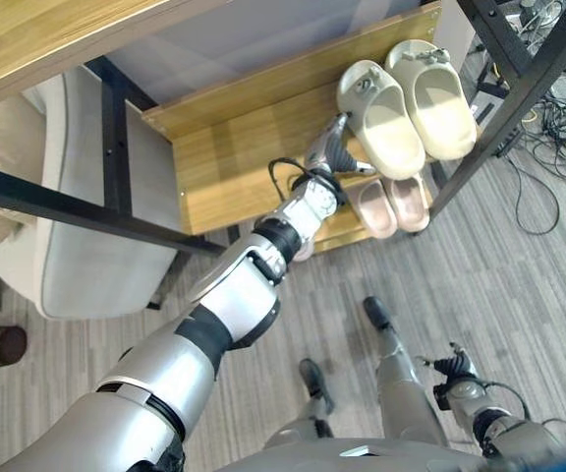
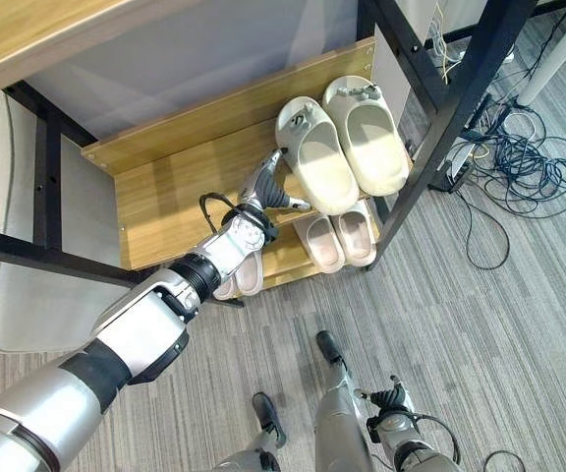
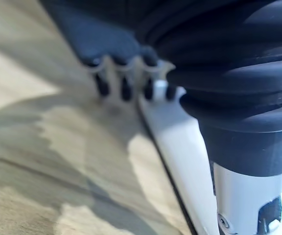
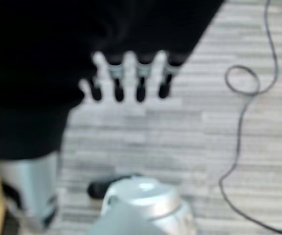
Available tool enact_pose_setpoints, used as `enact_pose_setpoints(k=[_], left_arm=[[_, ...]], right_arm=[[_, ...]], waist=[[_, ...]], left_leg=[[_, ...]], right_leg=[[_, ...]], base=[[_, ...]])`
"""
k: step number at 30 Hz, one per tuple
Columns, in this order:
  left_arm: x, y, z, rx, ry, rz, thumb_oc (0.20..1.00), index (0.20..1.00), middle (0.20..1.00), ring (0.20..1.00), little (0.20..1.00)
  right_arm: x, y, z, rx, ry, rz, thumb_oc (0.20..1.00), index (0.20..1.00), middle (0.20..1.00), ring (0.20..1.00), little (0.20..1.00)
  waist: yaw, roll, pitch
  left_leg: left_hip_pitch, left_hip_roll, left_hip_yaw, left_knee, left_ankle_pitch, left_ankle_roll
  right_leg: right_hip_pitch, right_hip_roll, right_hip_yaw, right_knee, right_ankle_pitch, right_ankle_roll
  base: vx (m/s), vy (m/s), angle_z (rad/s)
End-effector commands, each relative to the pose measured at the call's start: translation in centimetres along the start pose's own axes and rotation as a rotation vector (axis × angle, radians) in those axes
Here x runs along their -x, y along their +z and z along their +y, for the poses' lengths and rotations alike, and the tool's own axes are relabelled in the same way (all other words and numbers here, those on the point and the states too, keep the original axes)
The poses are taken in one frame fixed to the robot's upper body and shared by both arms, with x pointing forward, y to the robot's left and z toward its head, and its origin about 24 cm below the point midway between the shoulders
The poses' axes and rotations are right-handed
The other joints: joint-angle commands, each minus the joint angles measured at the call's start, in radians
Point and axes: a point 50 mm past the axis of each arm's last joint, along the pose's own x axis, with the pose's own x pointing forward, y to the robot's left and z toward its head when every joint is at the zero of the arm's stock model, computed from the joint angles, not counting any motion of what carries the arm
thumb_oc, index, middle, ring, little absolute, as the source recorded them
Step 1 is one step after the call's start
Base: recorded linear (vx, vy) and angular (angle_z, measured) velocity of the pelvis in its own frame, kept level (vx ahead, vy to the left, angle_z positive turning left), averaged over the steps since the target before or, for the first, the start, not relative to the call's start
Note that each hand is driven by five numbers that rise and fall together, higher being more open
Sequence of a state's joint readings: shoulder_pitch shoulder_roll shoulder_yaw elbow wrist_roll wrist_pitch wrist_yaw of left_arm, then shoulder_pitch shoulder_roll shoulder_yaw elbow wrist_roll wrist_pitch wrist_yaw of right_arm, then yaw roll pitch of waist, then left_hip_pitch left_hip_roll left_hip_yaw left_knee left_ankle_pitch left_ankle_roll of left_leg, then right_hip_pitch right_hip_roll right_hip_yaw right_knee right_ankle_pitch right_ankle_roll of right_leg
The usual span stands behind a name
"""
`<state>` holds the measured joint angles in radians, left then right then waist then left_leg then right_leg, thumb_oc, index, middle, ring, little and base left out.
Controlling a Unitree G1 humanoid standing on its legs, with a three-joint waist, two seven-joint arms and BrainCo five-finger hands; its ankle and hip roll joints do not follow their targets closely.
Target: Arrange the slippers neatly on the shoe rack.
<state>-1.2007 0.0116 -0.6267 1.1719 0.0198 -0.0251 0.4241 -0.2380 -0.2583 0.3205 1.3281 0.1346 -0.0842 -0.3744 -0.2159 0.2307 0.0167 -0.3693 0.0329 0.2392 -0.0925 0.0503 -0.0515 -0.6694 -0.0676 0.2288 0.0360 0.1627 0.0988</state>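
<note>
Left hand [image 2: 263,187], fingers straight and apart, rests on the wooden shelf [image 2: 165,197] at nine o'clock of the cream foam slippers [image 2: 342,143], partly hiding pink slippers [image 2: 337,239] below. Right hand [image 1: 457,372] hangs relaxed, fingers uncurled.

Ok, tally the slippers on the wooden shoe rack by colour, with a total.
Cream chunky foam slippers on the upper wooden shelf: 2
Pale pink slippers on the lower shelf: 2
Pale slippers partly hidden under the left hand and forearm, lower shelf: 2
Total: 6
</note>
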Motion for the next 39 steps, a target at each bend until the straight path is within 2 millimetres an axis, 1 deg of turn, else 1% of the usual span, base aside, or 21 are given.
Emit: enact_pose_setpoints(k=[1, 4, 7, 8, 12, 14, 16, 17, 18, 19, 21, 22, 24, 28, 31, 32, 34, 35, 36, 38, 39], left_arm=[[-1.3, 4.7, 1.6, 0.011, 0.064, -0.142, 1.0, 1.0, 1.0, 1.0, 1.0], [-1.9, 4.6, 4.1, -0.044, 0.151, -0.153, 1.0, 1.0, 1.0, 1.0, 1.0], [-2.0, 3.5, 4.8, 0.021, 0.182, -0.102, 1.0, 1.0, 1.0, 1.0, 1.0], [-2.0, 3.3, 5.1, 0.02, 0.185, -0.1, 1.0, 1.0, 1.0, 1.0, 1.0], [-1.3, 1.7, 4.2, 0.039, 0.14, -0.104, 1.0, 1.0, 1.0, 1.0, 1.0], [-0.7, 1.2, 3.1, 0.066, 0.112, -0.115, 1.0, 1.0, 1.0, 1.0, 1.0], [0.2, 0.9, 1.9, 0.114, 0.071, -0.145, 1.0, 1.0, 1.0, 1.0, 1.0], [1.5, 0.4, 0.7, 0.2, 0.023, -0.176, 1.0, 1.0, 1.0, 1.0, 1.0], [1.5, 0.4, 0.7, 0.2, 0.022, -0.175, 1.0, 1.0, 1.0, 1.0, 1.0], [2.4, -0.5, 0.2, 0.219, -0.014, -0.176, 1.0, 1.0, 1.0, 1.0, 1.0], [3.9, -1.9, 0.2, 0.25, -0.053, -0.206, 1.0, 1.0, 1.0, 1.0, 1.0], [3.9, -1.9, 0.2, 0.249, -0.053, -0.205, 1.0, 1.0, 1.0, 1.0, 1.0], [6.7, -3.2, 0.4, 0.323, -0.145, -0.269, 1.0, 1.0, 1.0, 1.0, 1.0], [9.6, -4.9, 0.6, 0.393, -0.215, -0.275, 1.0, 1.0, 1.0, 1.0, 1.0], [12.0, -7.1, 1.4, 0.413, -0.255, -0.239, 1.0, 1.0, 1.0, 1.0, 1.0], [12.1, -7.2, 1.4, 0.413, -0.256, -0.237, 1.0, 1.0, 1.0, 1.0, 1.0], [13.7, -8.3, 2.3, 0.427, -0.292, -0.223, 1.0, 1.0, 1.0, 1.0, 1.0], [13.7, -8.3, 2.4, 0.427, -0.292, -0.222, 1.0, 1.0, 1.0, 1.0, 1.0], [15.2, -9.5, 3.2, 0.45, -0.321, -0.188, 1.0, 1.0, 1.0, 1.0, 1.0], [16.2, -10.7, 3.8, 0.464, -0.322, -0.138, 1.0, 1.0, 1.0, 1.0, 1.0], [17.2, -12.1, 4.1, 0.48, -0.32, -0.077, 1.0, 1.0, 1.0, 1.0, 1.0]], right_arm=[[-0.6, -1.1, -2.8, 0.038, -0.068, 0.03, 1.0, 1.0, 1.0, 1.0, 1.0], [-0.5, -1.6, -3.1, 0.031, -0.072, 0.038, 1.0, 1.0, 1.0, 1.0, 1.0], [-0.5, -1.8, -2.9, 0.04, -0.061, 0.044, 1.0, 1.0, 1.0, 1.0, 1.0], [-0.5, -2.5, -3.2, 0.056, -0.065, 0.07, 1.0, 1.0, 1.0, 1.0, 1.0], [-0.3, -3.7, -3.7, 0.027, -0.069, 0.13, 1.0, 1.0, 1.0, 1.0, 1.0], [-0.2, -4.2, -3.8, 0.01, -0.069, 0.155, 1.0, 1.0, 1.0, 1.0, 1.0], [0.0, -5.1, -3.8, -0.004, -0.073, 0.188, 1.0, 1.0, 1.0, 1.0, 1.0], [0.3, -6.3, -3.9, -0.033, -0.078, 0.237, 1.0, 1.0, 1.0, 1.0, 1.0], [0.4, -6.3, -3.9, -0.033, -0.078, 0.238, 1.0, 1.0, 1.0, 1.0, 1.0], [0.4, -6.5, -3.9, -0.049, -0.078, 0.251, 1.0, 1.0, 1.0, 1.0, 1.0], [0.7, -7.0, -3.5, -0.074, -0.072, 0.269, 1.0, 1.0, 1.0, 1.0, 1.0], [0.7, -7.1, -3.5, -0.073, -0.072, 0.27, 1.0, 1.0, 1.0, 1.0, 1.0], [1.4, -8.2, -2.5, -0.098, -0.046, 0.302, 1.0, 1.0, 1.0, 1.0, 1.0], [2.2, -9.4, -1.1, -0.106, -0.001, 0.34, 1.0, 1.0, 1.0, 1.0, 1.0], [3.2, -10.8, 0.0, -0.104, 0.048, 0.37, 1.0, 1.0, 1.0, 1.0, 1.0], [3.2, -10.8, 0.1, -0.103, 0.05, 0.371, 1.0, 1.0, 1.0, 1.0, 1.0], [3.5, -11.3, 0.4, -0.106, 0.069, 0.383, 1.0, 1.0, 1.0, 1.0, 1.0], [3.6, -11.3, 0.4, -0.105, 0.07, 0.384, 1.0, 1.0, 1.0, 1.0, 1.0], [3.9, -11.5, 1.0, -0.095, 0.097, 0.385, 1.0, 1.0, 1.0, 1.0, 1.0], [4.0, -11.5, 1.4, -0.093, 0.11, 0.382, 1.0, 1.0, 1.0, 1.0, 1.0], [3.9, -11.2, 1.6, -0.091, 0.121, 0.372, 1.0, 1.0, 1.0, 1.0, 1.0]], waist=[[-0.026, 0.032, 0.024], [-0.019, 0.033, 0.02], [-0.009, 0.034, 0.016], [-0.003, 0.032, 0.014], [0.016, 0.033, 0.011], [0.026, 0.032, 0.013], [0.041, 0.035, 0.016], [0.051, 0.038, 0.023], [0.05, 0.038, 0.024], [0.054, 0.037, 0.025], [0.062, 0.032, 0.019], [0.061, 0.031, 0.02], [0.079, 0.011, -0.012], [0.104, -0.024, -0.046], [0.125, -0.061, -0.071], [0.123, -0.062, -0.07], [0.136, -0.086, -0.089], [0.135, -0.087, -0.089], [0.151, -0.108, -0.1], [0.16, -0.124, -0.106], [0.168, -0.137, -0.107]], left_leg=[[-0.022, 0.084, -0.118, 0.005, 0.026, -0.084], [-0.017, 0.087, -0.121, 0.005, 0.03, -0.085], [-0.008, 0.088, -0.129, 0.005, 0.033, -0.086], [0.002, 0.087, -0.135, 0.005, 0.036, -0.088], [0.042, 0.083, -0.15, 0.005, 0.033, -0.088], [0.068, 0.077, -0.159, 0.005, 0.03, -0.088], [0.096, 0.07, -0.167, 0.005, 0.024, -0.087], [0.14, 0.06, -0.177, 0.005, 0.012, -0.085], [0.142, 0.06, -0.178, 0.005, 0.012, -0.085], [0.167, 0.055, -0.185, 0.005, 0.007, -0.083], [0.197, 0.048, -0.189, 0.005, -0.001, -0.076], [0.199, 0.047, -0.189, 0.005, -0.001, -0.075], [0.233, 0.044, -0.193, 0.006, -0.013, -0.064], [0.269, 0.042, -0.201, 0.009, -0.021, -0.056], [0.313, 0.041, -0.216, 0.008, -0.031, -0.049], [0.316, 0.041, -0.217, 0.008, -0.031, -0.049], [0.334, 0.039, -0.227, 0.005, -0.039, -0.046], [0.334, 0.039, -0.227, 0.005, -0.039, -0.046], [0.343, 0.038, -0.228, 0.005, -0.045, -0.045], [0.344, 0.035, -0.224, 0.005, -0.048, -0.044], [0.344, 0.033, -0.221, 0.005, -0.051, -0.044]], right_leg=[[0.028, -0.022, -0.089, 0.034, -0.094, 0.046], [0.034, -0.024, -0.096, 0.038, -0.098, 0.048], [0.049, -0.021, -0.101, 0.042, -0.106, 0.047], [0.069, -0.024, -0.112, 0.042, -0.11, 0.047], [0.121, -0.031, -0.124, 0.052, -0.129, 0.049], [0.147, -0.035, -0.135, 0.065, -0.14, 0.048], [0.18, -0.044, -0.141, 0.071, -0.149, 0.048], [0.243, -0.062, -0.158, 0.069, -0.159, 0.052], [0.246, -0.062, -0.159, 0.068, -0.159, 0.052], [0.281, -0.069, -0.171, 0.065, -0.163, 0.055], [0.326, -0.08, -0.186, 0.054, -0.163, 0.059], [0.328, -0.08, -0.187, 0.053, -0.163, 0.059], [0.386, -0.087, -0.208, 0.018, -0.152, 0.066], [0.445, -0.09, -0.233, -0.014, -0.137, 0.071], [0.505, -0.092, -0.262, -0.029, -0.136, 0.071], [0.509, -0.092, -0.263, -0.03, -0.136, 0.071], [0.534, -0.09, -0.277, -0.047, -0.127, 0.073], [0.536, -0.091, -0.277, -0.049, -0.126, 0.073], [0.55, -0.088, -0.289, -0.074, -0.106, 0.079], [0.557, -0.088, -0.294, -0.097, -0.086, 0.081], [0.561, -0.086, -0.299, -0.113, -0.074, 0.086]], base=[[0.0, 0.0, 0.0], [0.0, 0.0, 0.0], [-0.01, -0.015, 0.0], [-0.01, -0.051, 0.03], [-0.01, -0.04, 0.08], [0.01, -0.013, 0.26], [0.0, 0.03, 0.3], [-0.02, 0.042, 0.28], [-0.04, 0.053, 0.42], [-0.03, 0.037, 0.43], [-0.04, 0.031, 0.25], [-0.02, 0.008, 0.08], [-0.01, 0.006, 0.18], [0.0, 0.01, 0.05], [0.01, 0.018, 0.04], [0.0, 0.0, 0.0], [-0.01, 0.031, 0.15], [-0.06, 0.068, 0.26], [-0.08, 0.071, 0.11], [-0.11, 0.084, 0.03], [-0.1, 0.073, 0.05]])
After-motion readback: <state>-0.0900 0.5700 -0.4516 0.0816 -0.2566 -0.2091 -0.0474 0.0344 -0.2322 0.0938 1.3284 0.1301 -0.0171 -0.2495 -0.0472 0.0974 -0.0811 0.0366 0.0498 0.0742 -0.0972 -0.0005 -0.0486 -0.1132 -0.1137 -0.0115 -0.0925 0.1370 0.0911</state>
